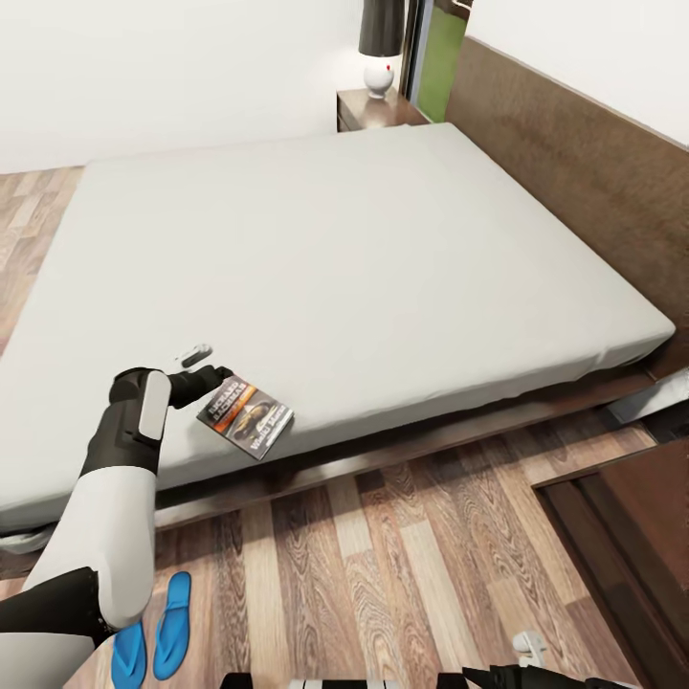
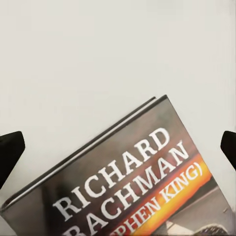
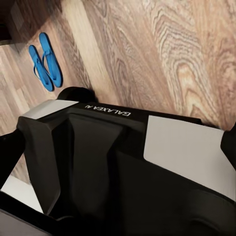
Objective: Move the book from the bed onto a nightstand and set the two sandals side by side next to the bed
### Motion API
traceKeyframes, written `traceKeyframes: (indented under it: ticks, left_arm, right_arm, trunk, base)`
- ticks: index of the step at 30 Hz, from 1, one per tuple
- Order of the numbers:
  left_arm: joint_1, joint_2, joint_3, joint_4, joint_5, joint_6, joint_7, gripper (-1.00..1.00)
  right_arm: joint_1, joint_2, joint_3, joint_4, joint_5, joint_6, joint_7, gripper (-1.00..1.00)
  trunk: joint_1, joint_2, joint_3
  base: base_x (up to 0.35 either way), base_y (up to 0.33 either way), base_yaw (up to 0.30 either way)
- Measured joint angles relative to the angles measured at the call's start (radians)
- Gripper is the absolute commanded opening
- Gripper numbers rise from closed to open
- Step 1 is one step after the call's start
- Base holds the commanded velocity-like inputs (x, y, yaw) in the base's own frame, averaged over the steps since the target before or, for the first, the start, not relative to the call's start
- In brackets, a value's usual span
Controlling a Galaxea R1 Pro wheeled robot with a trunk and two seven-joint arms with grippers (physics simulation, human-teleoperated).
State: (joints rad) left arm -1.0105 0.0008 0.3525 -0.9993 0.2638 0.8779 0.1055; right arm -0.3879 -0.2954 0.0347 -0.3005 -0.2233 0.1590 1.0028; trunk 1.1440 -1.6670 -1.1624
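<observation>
One book [image 1: 246, 417] lies at the bed's [image 1: 383, 249] near edge, just beside the spread left pincer [image 1: 212, 375], perhaps touching; two sandals [image 1: 153, 627] lie on the floor.

- I see white walls [image 1: 172, 67] behind, plain and evenly lit.
- Light-brown wood-plank floor [image 1: 402, 565] runs across the foreground and along the far left.
- A tall dark-framed window [image 1: 435, 57] shows green outside.
- A dark wooden piece [image 1: 632, 536] sits at my lower right; probably a cabinet, though it is cut off.
</observation>
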Motion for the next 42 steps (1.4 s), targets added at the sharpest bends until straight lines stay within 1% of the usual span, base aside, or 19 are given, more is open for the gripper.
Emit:
traceKeyframes:
  ticks: [19, 23, 27, 29, 35, 37, 38, 40, 42]
  left_arm:
    - [0.005, 0.005, 0.000, 0.006, -0.001, 0.001, 0.002, 1.00]
    - [0.020, 0.015, 0.001, 0.006, -0.003, 0.003, 0.003, 1.00]
    - [0.032, 0.018, 0.010, 0.005, -0.003, 0.004, 0.003, 1.00]
    - [0.038, 0.019, 0.024, 0.003, -0.003, 0.005, 0.002, 1.00]
    - [0.041, 0.020, 0.036, 0.000, 0.000, 0.008, -0.003, 1.00]
    - [0.041, 0.021, 0.052, 0.000, 0.002, 0.009, -0.024, 1.00]
    - [0.041, 0.024, 0.062, 0.000, 0.004, 0.009, -0.045, 1.00]
    - [0.042, 0.031, 0.088, 0.001, 0.016, 0.011, -0.132, 1.00]
    - [0.043, 0.038, 0.101, 0.001, 0.024, 0.015, -0.224, 1.00]
  right_arm:
    - [0.000, 0.000, 0.000, 0.000, 0.000, -0.002, -0.001, 1.00]
    - [0.000, 0.000, 0.000, 0.000, 0.000, -0.004, -0.005, 1.00]
    - [0.000, 0.000, 0.000, 0.000, 0.000, -0.004, -0.006, 1.00]
    - [0.000, 0.000, 0.000, 0.000, 0.000, -0.004, -0.006, 1.00]
    - [0.000, 0.000, 0.000, 0.001, 0.000, -0.004, -0.007, 1.00]
    - [0.000, 0.000, 0.000, 0.001, 0.000, -0.004, -0.007, 1.00]
    - [0.000, 0.000, 0.000, 0.001, 0.000, -0.004, -0.008, 1.00]
    - [0.000, 0.000, 0.000, 0.001, 0.000, -0.004, -0.009, 1.00]
    - [0.000, 0.000, 0.000, 0.002, 0.000, -0.004, -0.008, 1.00]
  trunk:
    - [-0.073, 0.133, 0.060]
    - [-0.088, 0.161, 0.072]
    - [-0.104, 0.189, 0.085]
    - [-0.111, 0.203, 0.091]
    - [-0.134, 0.245, 0.110]
    - [-0.138, 0.252, 0.113]
    - [-0.138, 0.252, 0.113]
    - [-0.138, 0.252, 0.113]
    - [-0.142, 0.259, 0.116]
  base:
    - [0.000, 0.000, 0.000]
    - [0.000, 0.000, 0.000]
    - [0.000, 0.000, 0.000]
    - [0.000, 0.000, 0.000]
    - [0.000, 0.000, 0.000]
    - [0.000, 0.000, 0.000]
    - [0.000, 0.000, 0.000]
    - [0.000, 0.000, 0.000]
    - [0.000, 0.000, 0.000]
